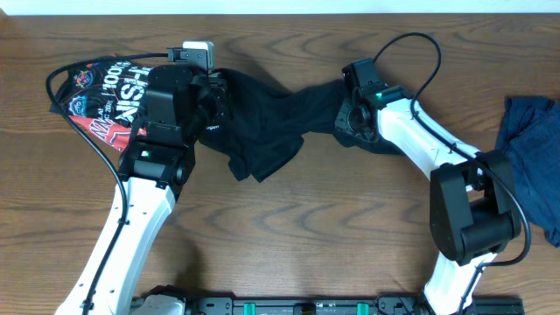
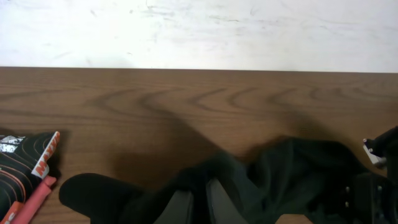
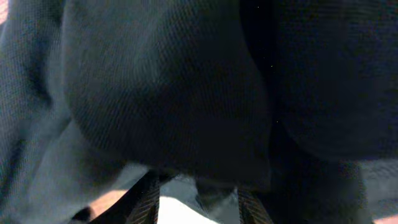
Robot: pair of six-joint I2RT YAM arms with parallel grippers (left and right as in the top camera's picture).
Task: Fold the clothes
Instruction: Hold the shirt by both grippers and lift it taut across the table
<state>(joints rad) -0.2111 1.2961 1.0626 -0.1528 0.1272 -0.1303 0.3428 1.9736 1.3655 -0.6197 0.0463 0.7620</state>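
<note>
Two arms into the crumpled black cloth garment [image 1: 267,122], mid-table
My left gripper [image 2: 200,205] looks pinched on a fold of it; my right gripper [image 1: 344,115] has its tips buried in fabric, so I cannot tell its hold. I'd draw the arms apart evenly, then lay it flat on the brown wooden table [image 1: 332,236].

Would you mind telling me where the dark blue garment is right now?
In the overhead view, the dark blue garment lies crumpled at the far right edge, just beyond the right arm, apart from the black garment.
</note>
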